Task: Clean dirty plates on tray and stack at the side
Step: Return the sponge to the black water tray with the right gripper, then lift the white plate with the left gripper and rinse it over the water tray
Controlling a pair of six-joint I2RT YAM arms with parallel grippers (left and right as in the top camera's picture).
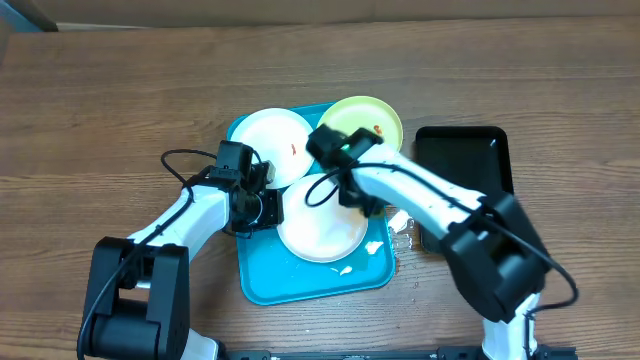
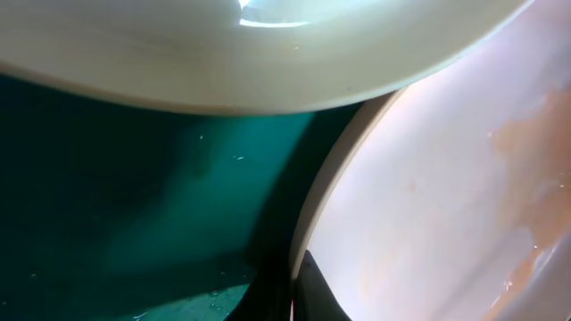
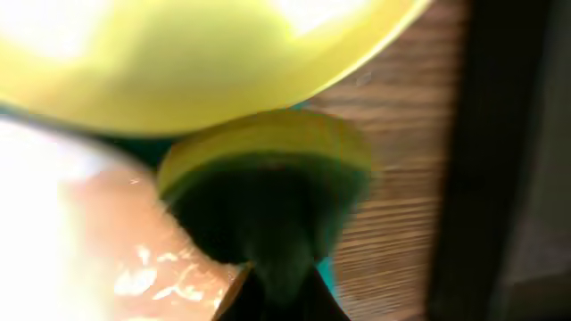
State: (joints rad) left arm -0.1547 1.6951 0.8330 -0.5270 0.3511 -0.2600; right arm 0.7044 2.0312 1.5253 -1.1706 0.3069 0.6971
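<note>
Left gripper [image 1: 260, 205]: at the left rim of the near white plate [image 1: 322, 230]. Two dark fingertips show, one on each side of that rim, in the left wrist view. The jaws are closed on the rim.

Right gripper [image 3: 275, 287]: clamped on a round sponge [image 3: 268, 174], yellow face with a dark green underside. It sits over the far right part of the tray [image 1: 300, 285], between the yellow-green plate [image 1: 365, 118] and the near white plate.

All three plates lie on the turquoise tray. The far white plate [image 1: 270, 140] is far left, the yellow-green plate is far right and overhangs the rim. Orange smear [image 2: 535, 160] on the near plate.

Black tray [image 1: 465, 160]: on the table [image 1: 120, 100], just right of the tray.
</note>
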